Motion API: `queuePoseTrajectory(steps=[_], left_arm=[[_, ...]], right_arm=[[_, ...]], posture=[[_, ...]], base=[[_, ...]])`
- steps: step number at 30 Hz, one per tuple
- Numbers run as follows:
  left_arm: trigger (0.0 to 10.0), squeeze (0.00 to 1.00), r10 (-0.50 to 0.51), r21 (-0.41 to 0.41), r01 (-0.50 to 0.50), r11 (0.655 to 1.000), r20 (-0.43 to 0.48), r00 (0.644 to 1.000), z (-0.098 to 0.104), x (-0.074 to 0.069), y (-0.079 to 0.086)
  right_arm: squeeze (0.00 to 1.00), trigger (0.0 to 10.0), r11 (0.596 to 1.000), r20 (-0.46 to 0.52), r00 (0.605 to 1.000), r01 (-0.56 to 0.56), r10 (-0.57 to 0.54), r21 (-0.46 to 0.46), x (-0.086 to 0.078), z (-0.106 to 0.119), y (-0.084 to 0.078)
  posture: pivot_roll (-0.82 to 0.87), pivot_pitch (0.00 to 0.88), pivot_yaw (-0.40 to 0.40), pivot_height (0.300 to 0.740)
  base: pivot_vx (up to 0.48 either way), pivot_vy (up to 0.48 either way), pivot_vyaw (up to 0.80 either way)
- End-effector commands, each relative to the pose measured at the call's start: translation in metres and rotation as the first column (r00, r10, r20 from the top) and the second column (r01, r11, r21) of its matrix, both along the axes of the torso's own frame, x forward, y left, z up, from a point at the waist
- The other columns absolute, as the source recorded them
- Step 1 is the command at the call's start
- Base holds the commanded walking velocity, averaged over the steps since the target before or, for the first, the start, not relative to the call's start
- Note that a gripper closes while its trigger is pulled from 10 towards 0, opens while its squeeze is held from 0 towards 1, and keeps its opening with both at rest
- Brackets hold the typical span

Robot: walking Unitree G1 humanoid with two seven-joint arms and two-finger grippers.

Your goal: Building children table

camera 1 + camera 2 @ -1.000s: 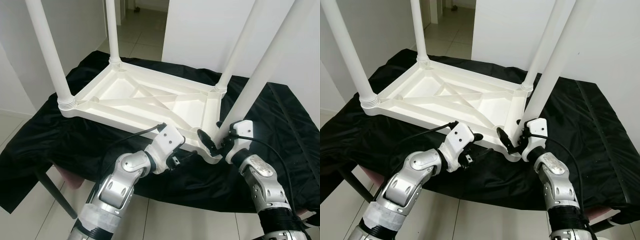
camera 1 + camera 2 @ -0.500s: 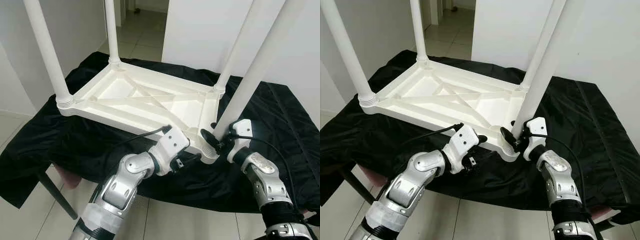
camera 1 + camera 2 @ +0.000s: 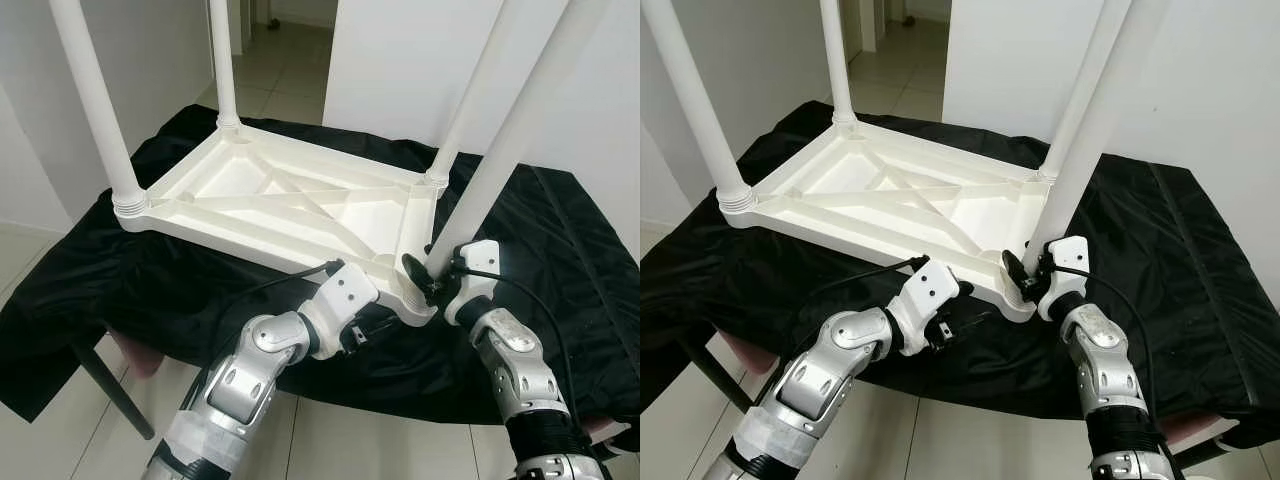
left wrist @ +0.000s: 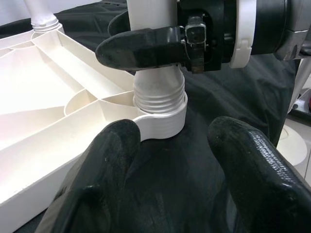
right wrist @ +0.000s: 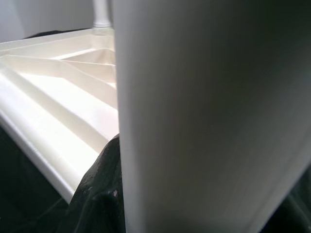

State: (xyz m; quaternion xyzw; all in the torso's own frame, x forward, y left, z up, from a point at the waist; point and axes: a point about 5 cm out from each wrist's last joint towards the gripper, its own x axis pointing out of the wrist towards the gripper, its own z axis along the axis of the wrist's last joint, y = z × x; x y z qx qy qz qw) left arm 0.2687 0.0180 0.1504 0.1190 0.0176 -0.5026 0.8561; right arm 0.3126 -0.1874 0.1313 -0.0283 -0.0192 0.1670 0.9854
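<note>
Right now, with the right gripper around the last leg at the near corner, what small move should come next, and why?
Probably keep turning the leg with the right gripper to screw it down. In the left wrist view its threaded end sits in the corner socket of the upturned table, yet threads show above the rim. The left gripper hangs open beside that corner.
</note>
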Motion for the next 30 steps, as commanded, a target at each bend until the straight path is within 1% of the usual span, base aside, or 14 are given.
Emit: queuePoseTrajectory(steps=[1, 2, 6, 7, 9, 10, 11, 14, 15, 16, 19, 25, 26, 30], left_arm=[[10.0, 0.0, 0.077, 0.006, -0.077, 0.997, 0.014, 0.997, 0.0, 0.005, 0.001], [10.0, 0.0, 0.077, 0.006, -0.077, 0.997, 0.014, 0.997, 0.0, 0.005, 0.001], [10.0, 0.0, 0.094, 0.006, -0.094, 0.996, 0.019, 0.995, 0.0, 0.007, 0.004], [10.0, 0.0, 0.094, 0.006, -0.094, 0.996, 0.019, 0.995, 0.0, 0.007, 0.004], [10.0, 0.0, 0.103, 0.005, -0.103, 0.995, 0.023, 0.994, 0.001, 0.009, 0.005], [10.0, 0.0, 0.11, 0.003, -0.11, 0.994, 0.023, 0.994, 0.001, 0.01, 0.006], [10.0, 0.0, 0.11, 0.003, -0.11, 0.994, 0.023, 0.994, 0.001, 0.01, 0.006], [10.0, 0.0, 0.124, 0.0, -0.124, 0.992, 0.018, 0.992, 0.002, 0.012, 0.008], [10.0, 0.0, 0.128, -0.001, -0.128, 0.992, 0.015, 0.992, 0.002, 0.012, 0.008], [10.0, 0.0, 0.131, -0.003, -0.131, 0.991, 0.014, 0.991, 0.002, 0.012, 0.008], [10.0, 0.0, 0.133, -0.004, -0.133, 0.991, 0.013, 0.991, 0.002, 0.012, 0.009], [10.0, 0.0, 0.143, -0.009, -0.142, 0.99, 0.009, 0.99, 0.002, 0.01, 0.009], [10.0, 0.0, 0.148, -0.011, -0.148, 0.989, 0.008, 0.989, 0.002, 0.011, 0.01], [10.0, 0.0, 0.158, -0.016, -0.157, 0.987, 0.009, 0.987, 0.004, 0.013, 0.011]], right_arm=[[0.0, 10.0, 0.999, -0.084, 0.995, 0.051, -0.052, -0.008, -0.005, -0.017, 0.004], [0.0, 10.0, 0.999, -0.084, 0.995, 0.051, -0.052, -0.008, -0.005, -0.017, 0.004], [0.0, 10.0, 0.973, -0.074, 0.973, 0.225, -0.221, 0.046, -0.009, -0.014, 0.011], [0.0, 10.0, 0.973, -0.074, 0.973, 0.225, -0.221, 0.046, -0.009, -0.014, 0.011], [0.0, 10.0, 0.931, -0.096, 0.93, 0.361, -0.356, 0.051, -0.012, -0.017, 0.013], [0.0, 10.0, 0.884, -0.114, 0.884, 0.462, -0.453, 0.067, -0.016, -0.021, 0.015], [0.0, 10.0, 0.884, -0.114, 0.884, 0.462, -0.453, 0.067, -0.016, -0.021, 0.015], [0.0, 10.0, 0.79, -0.15, 0.793, 0.606, -0.591, 0.094, -0.024, -0.023, 0.023], [0.0, 10.0, 0.778, -0.149, 0.783, 0.62, -0.604, 0.107, -0.026, -0.021, 0.028], [0.0, 10.0, 0.787, -0.149, 0.796, 0.604, -0.587, 0.123, -0.026, -0.019, 0.036], [0.0, 10.0, 0.798, -0.138, 0.809, 0.588, -0.572, 0.136, -0.026, -0.015, 0.039], [0.0, 10.0, 0.828, -0.093, 0.837, 0.547, -0.539, 0.125, -0.026, -0.009, 0.036], [1.0, 10.0, 0.839, -0.09, 0.85, 0.527, -0.519, 0.135, -0.026, -0.008, 0.036], [1.0, 10.0, 0.867, -0.077, 0.884, 0.468, -0.462, 0.169, -0.028, -0.005, 0.036]], posture=[[0.0, 0.0, -0.095, 0.74], [0.0, 0.0, -0.095, 0.74], [0.0, 0.0, -0.097, 0.74], [0.0, 0.0, -0.097, 0.74], [0.0, 0.0, -0.1, 0.74], [-0.01, 0.0, -0.103, 0.74], [-0.01, 0.0, -0.103, 0.74], [-0.01, 0.0, -0.106, 0.74], [-0.01, 0.0, -0.106, 0.74], [-0.01, 0.0, -0.11, 0.74], [-0.01, 0.0, -0.109, 0.74], [-0.01, 0.0, -0.113, 0.74], [-0.01, 0.0, -0.114, 0.74], [-0.01, 0.0, -0.118, 0.74]], base=[[0.0, 0.0, 0.0], [0.0, 0.0, 0.0], [0.0, 0.0, 0.0], [0.0, 0.0, 0.0], [0.0, 0.0, 0.0], [0.0, 0.0, 0.0], [0.0, 0.0, 0.0], [0.0, 0.0, 0.0], [0.0, 0.0, 0.0], [0.0, 0.0, 0.0], [0.0, 0.0, 0.0], [0.0, 0.0, 0.0], [0.0, 0.0, 0.0], [0.0, 0.0, 0.0]])
